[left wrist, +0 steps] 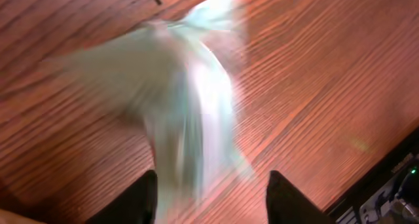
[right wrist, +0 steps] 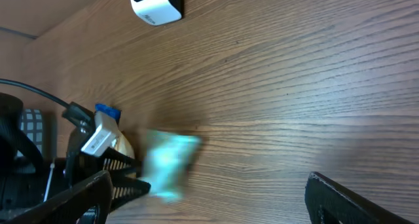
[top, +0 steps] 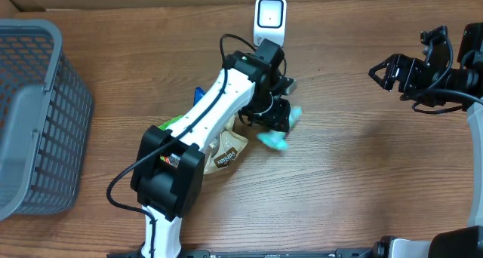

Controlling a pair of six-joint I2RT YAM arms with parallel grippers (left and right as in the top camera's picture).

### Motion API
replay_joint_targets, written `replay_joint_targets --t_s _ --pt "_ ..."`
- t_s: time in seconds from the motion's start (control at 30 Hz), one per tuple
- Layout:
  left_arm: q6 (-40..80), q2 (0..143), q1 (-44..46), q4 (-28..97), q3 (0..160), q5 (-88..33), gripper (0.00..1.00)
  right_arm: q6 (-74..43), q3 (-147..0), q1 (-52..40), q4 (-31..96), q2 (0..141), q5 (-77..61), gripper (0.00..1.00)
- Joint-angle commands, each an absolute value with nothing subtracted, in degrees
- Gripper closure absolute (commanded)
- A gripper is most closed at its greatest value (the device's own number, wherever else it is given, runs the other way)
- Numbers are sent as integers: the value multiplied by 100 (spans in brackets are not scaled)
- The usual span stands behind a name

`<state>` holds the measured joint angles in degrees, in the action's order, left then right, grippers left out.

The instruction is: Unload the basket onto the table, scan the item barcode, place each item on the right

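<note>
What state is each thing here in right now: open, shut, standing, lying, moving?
Left claw: open, fingers spread.
Right claw: open, holding nothing.
Teal packet: blurred in motion, loose by the left claw.
Barcode scanner: standing upright.
Brown pouch: lying flat, partly under the left arm.
Grey basket: upright at the table's left side.

The left arm [top: 219, 99] has a white tubular link between bulky black joint housings and a thin black cable [top: 113, 182] looping beside it, while the right arm [top: 434, 77] is also white with black joints, and both end in black fingers [left wrist: 134, 201].
</note>
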<state>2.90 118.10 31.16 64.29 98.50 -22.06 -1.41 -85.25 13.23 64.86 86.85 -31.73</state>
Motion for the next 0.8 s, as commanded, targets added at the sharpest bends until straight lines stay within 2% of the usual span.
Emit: replay_joint_targets --t_s 0.0,0.27,0.4,0.5,0.57,0.77 --pt "126 11786 3015 6447 9915 -2228 51 -154 -8667 1326 6475 8650 -3264 6" --pt "593 11784 2359 6619 10012 -2265 53 -340 -8517 1284 6482 8750 -3271 7" --pt "652 11784 1966 6652 10025 -2316 48 -670 -8482 1048 6427 8989 -3269 10" --pt "810 11784 1691 6611 10025 -2316 47 -1098 -8455 711 6305 9249 -3267 15" --pt "893 11784 1555 6569 10025 -2316 47 -1520 -8455 429 6241 9467 -3245 23" --pt "899 11784 1372 6534 10022 -2182 46 -2740 -8403 -537 6324 10136 -2941 25"
